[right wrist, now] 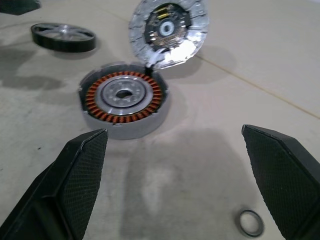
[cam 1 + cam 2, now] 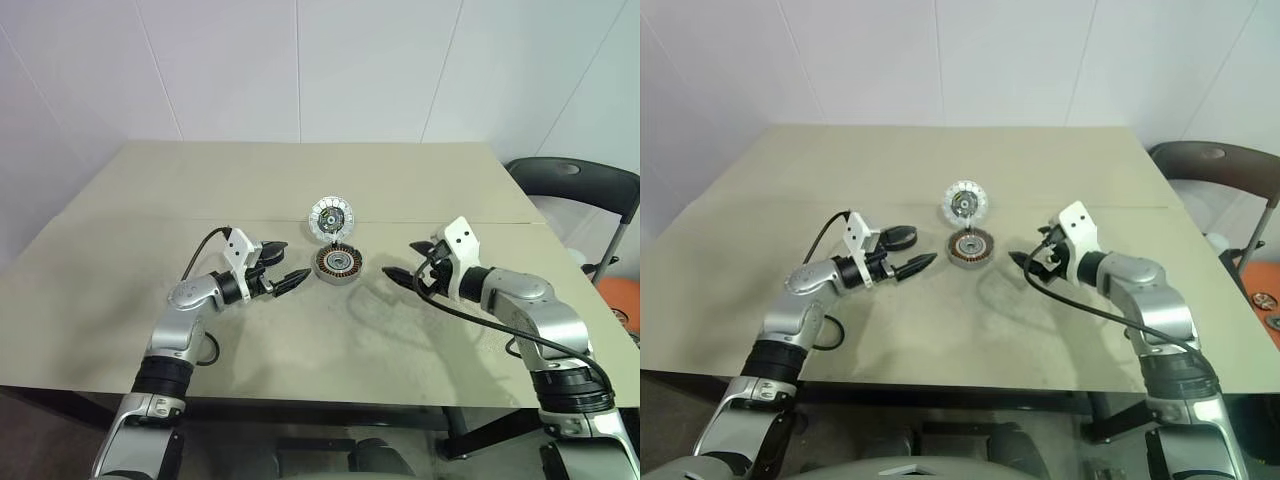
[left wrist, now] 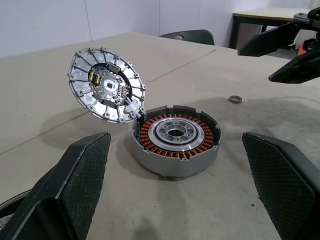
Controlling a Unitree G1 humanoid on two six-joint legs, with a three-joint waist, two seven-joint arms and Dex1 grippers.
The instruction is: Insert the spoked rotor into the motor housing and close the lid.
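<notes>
The motor housing point(image 2: 337, 264) sits mid-table, a squat round casing with copper-orange windings around a silvery centre point(image 3: 176, 132). Its silver lid point(image 2: 331, 217) stands hinged open at the far side, inner face showing point(image 1: 167, 27). The spoked rotor point(image 1: 63, 36), a black ring with silvery spokes, lies flat on the table left of the housing, close by my left gripper. My left gripper point(image 2: 295, 260) is open and empty, pointing at the housing from the left. Open and empty too, my right gripper point(image 2: 398, 260) points at it from the right, a short gap away.
A small metal ring point(image 1: 250, 222) lies on the table near my right gripper, also visible as the ring point(image 3: 235, 99). A seam point(image 2: 480, 222) runs across the tabletop behind the housing. A dark chair point(image 2: 572, 182) stands off the table's right edge.
</notes>
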